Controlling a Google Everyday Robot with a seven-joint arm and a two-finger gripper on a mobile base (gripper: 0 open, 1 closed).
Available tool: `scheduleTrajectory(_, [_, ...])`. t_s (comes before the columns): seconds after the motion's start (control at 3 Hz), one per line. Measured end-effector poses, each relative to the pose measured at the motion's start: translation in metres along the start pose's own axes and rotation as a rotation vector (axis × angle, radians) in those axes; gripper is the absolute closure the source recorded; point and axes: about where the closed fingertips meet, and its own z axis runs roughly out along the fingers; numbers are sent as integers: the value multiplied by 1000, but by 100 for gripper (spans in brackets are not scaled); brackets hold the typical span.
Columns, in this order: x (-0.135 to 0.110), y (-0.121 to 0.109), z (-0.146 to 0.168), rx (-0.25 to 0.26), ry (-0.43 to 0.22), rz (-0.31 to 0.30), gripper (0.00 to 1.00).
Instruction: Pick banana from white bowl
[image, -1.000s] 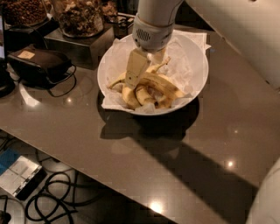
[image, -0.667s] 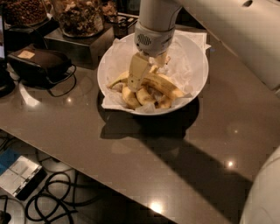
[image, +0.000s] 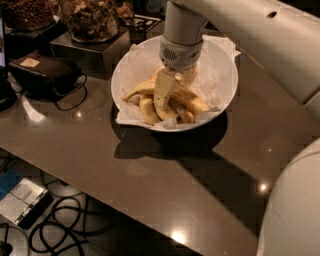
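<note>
The white bowl (image: 116, 75), lined with crumpled white paper, stands on the dark table and holds several yellow bananas. The banana (image: 194, 102), long and curved with dark brown patches, lies at the right of the pile. Shorter bananas (image: 145, 109) lie to its left. My gripper (image: 167, 106) hangs straight down from the white arm (image: 182, 30) into the middle of the bowl, its tip among the bananas, just left of the long one. The arm hides the back of the pile.
Glass jars of dark snacks (image: 90, 19) stand on a black box (image: 82, 52) behind the bowl at the left. A dark pouch with a cable (image: 45, 72) lies at the far left. Cables (image: 65, 231) lie on the floor below the table's front edge.
The gripper has come down and a little to the right, deeper into the pile of bananas. The bowl and bananas have not visibly moved.
</note>
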Motion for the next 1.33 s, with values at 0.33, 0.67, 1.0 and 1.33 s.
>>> scheduleTrajectory(0.33, [5,-3,1,8,2,-2,45])
scheduleTrajectory(0.67, [3,-4,-1,10,-4,-2,68])
scheduleTrajectory(1.0, [3,-4,-1,10,-4,-2,92])
scheduleTrajectory(1.33, [-3,3,-15,13,-29,-46,100])
